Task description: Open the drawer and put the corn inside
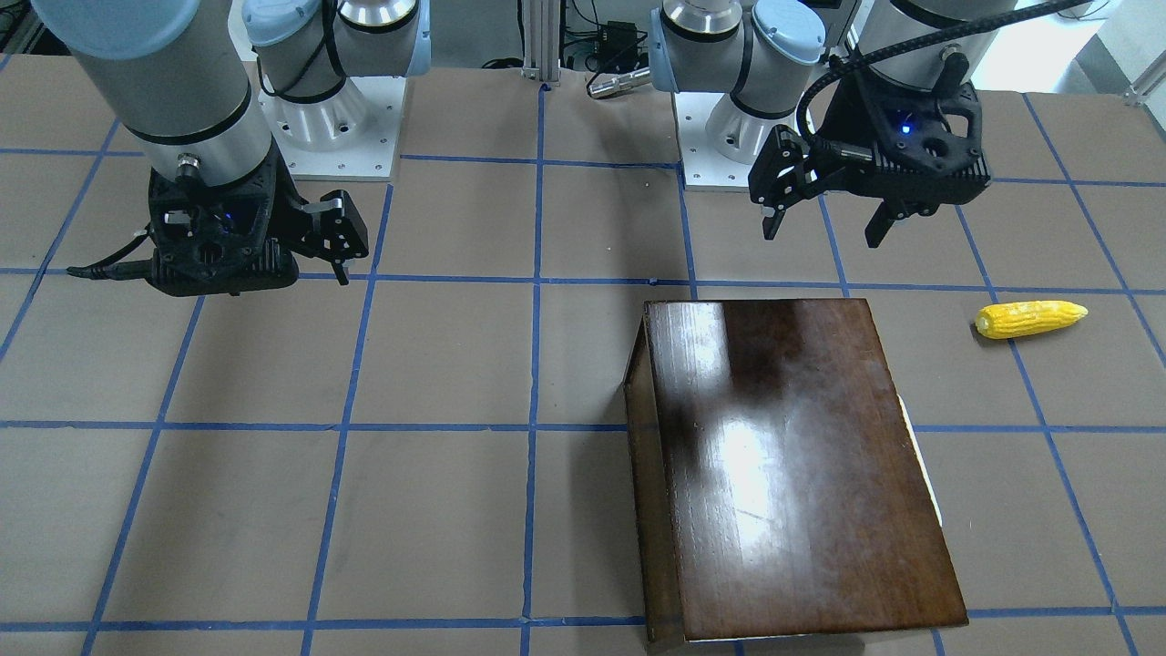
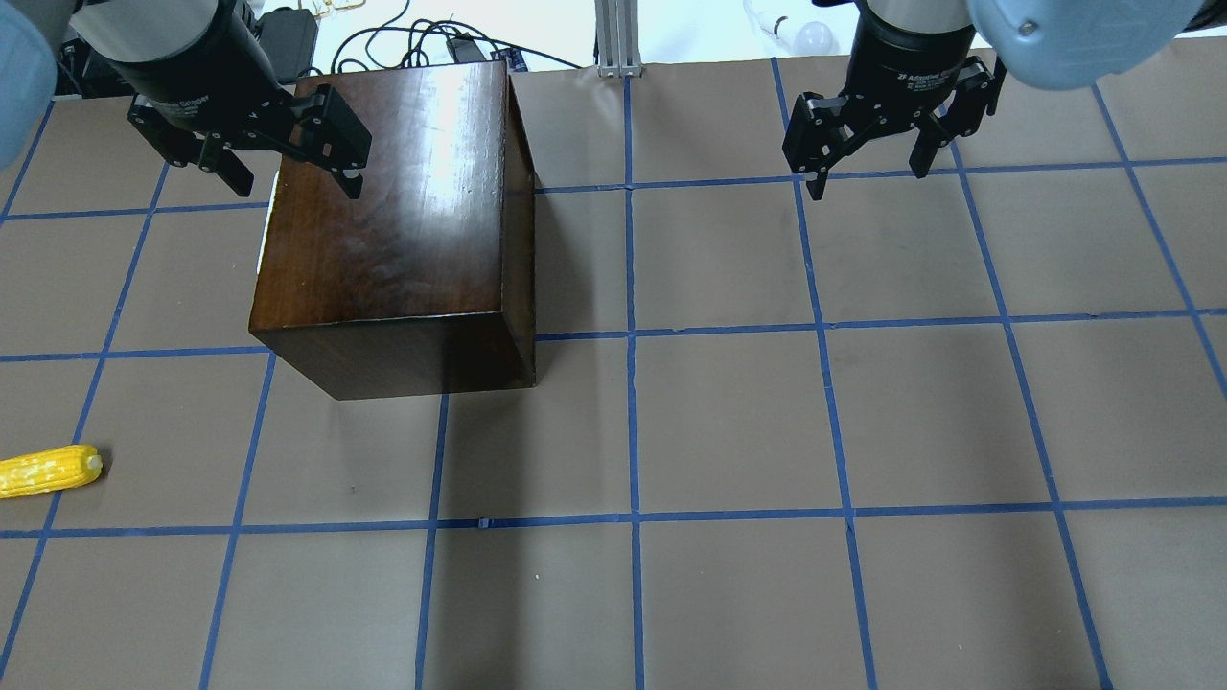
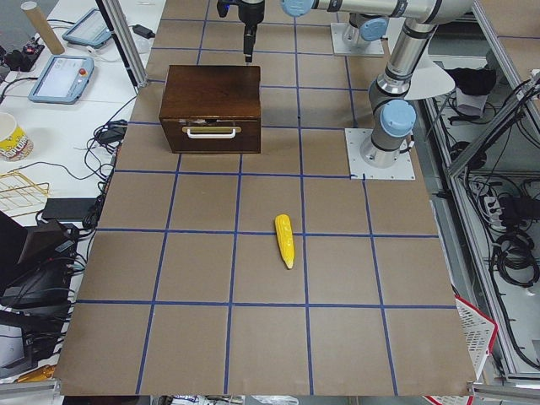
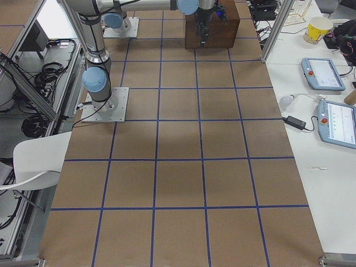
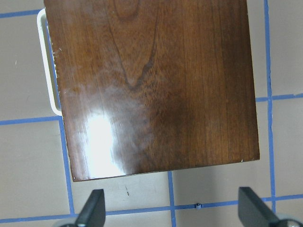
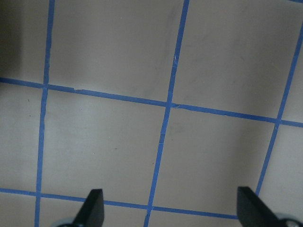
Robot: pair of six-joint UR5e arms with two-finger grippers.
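Brown-papered table (image 2: 729, 422); glossy dark cabinet (image 2: 393, 220), its drawer (image 3: 211, 135) shut. Left gripper (image 2: 292, 182) hangs near the cabinet, right gripper (image 2: 870, 177) over the table, fingers of both spread. Corn (image 2: 48, 471) lies flat on the table, well apart from the cabinet.

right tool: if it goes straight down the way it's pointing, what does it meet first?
The table. The right tool points down, open; its wrist view shows only taped brown paper below. The cabinet and corn lie well aside.
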